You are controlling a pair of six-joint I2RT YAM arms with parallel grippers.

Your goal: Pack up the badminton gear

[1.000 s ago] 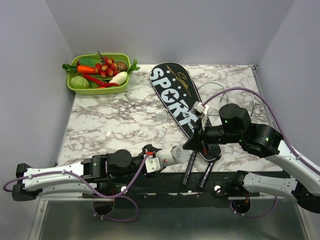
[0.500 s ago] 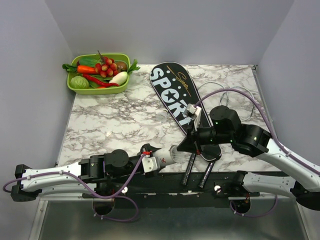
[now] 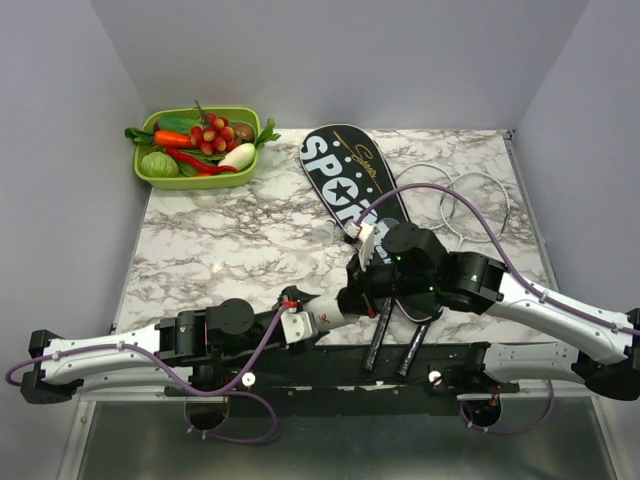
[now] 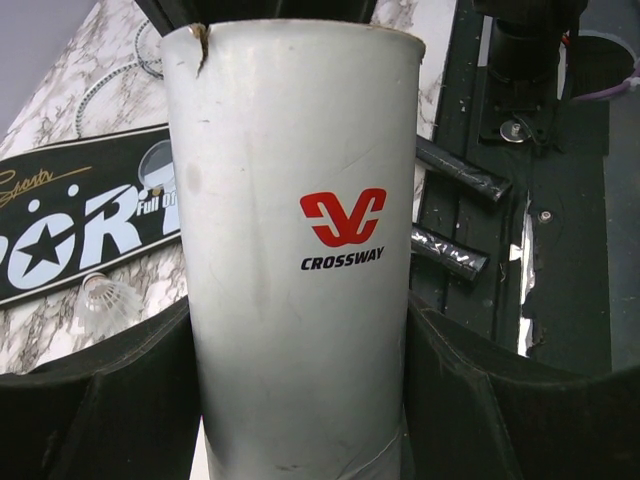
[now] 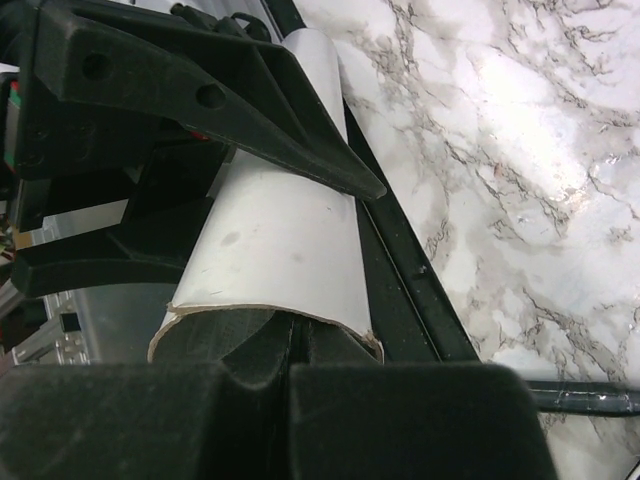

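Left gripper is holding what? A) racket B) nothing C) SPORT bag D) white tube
D: in the left wrist view the left gripper clamps the tube from both sides.

Left gripper (image 3: pixel 312 320): raised over the near table edge, holding the white tube (image 3: pixel 340 308), which lies pointing right.
Right gripper (image 3: pixel 352 293): angled down at the tube's free end; fingers not discernible.
"SPORT" bag (image 3: pixel 345 170): flat on the marble table (image 3: pixel 220 250), partly under the right arm.
Rackets (image 3: pixel 380 345): black handles jut past the near edge, silver hoops lie right of the bag.
Green tray (image 3: pixel 190 180): back left corner, filled with toy vegetables.
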